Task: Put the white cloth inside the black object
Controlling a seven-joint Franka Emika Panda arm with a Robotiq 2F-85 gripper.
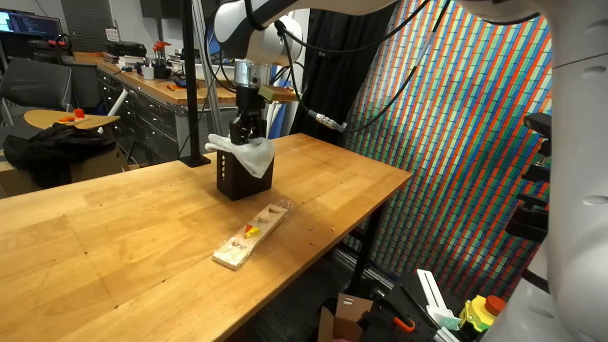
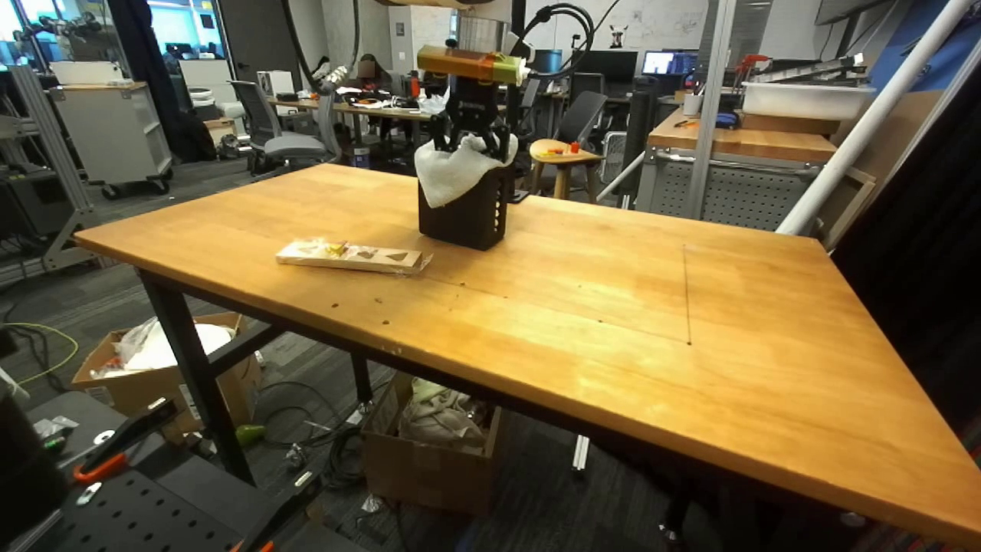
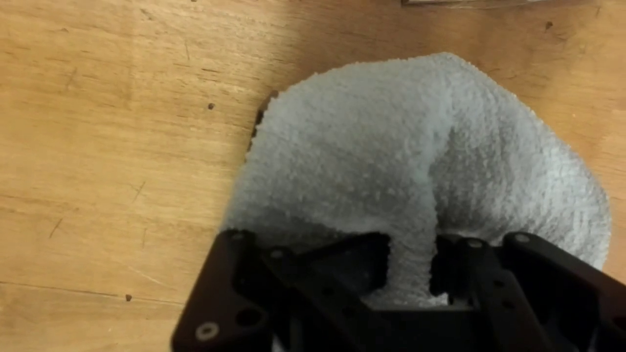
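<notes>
1. In an exterior view, takes in a butcher-block table with a slim wooden puzzle board partly wrapped in clear plastic, a red-and-yellow piece on it, lying near a black box with holes in one side.
2. Reaches past the tabletop to a gray chair, a workbench with dark drawers, a black curtain and a multicolored gridded backdrop; includes a white robot arm and, low beside it, an emergency-stop button.
3. Shows the white cloth draped across the top of the box, bunched directly beneath the gripper, one flap hanging down outside.
4. In an exterior view, follows the wood to its edges above dark carpet; finds a cardboard box stuffed with fabric below, a wooden stool behind, a whiteboard at the back.
5. Shows the cloth capping the black box, a pointed flap over one wall, with the gripper reaching down into the folds.
6. In the wrist view, looks down on bare tabletop dotted with small dark holes, a sliver of puzzle board at the top edge.
7. Clenches a ridge of cloth between both fingers, the rest spreading out around and below them, hiding nearly all of the box; cannot tell how much cloth lies inside.
</notes>
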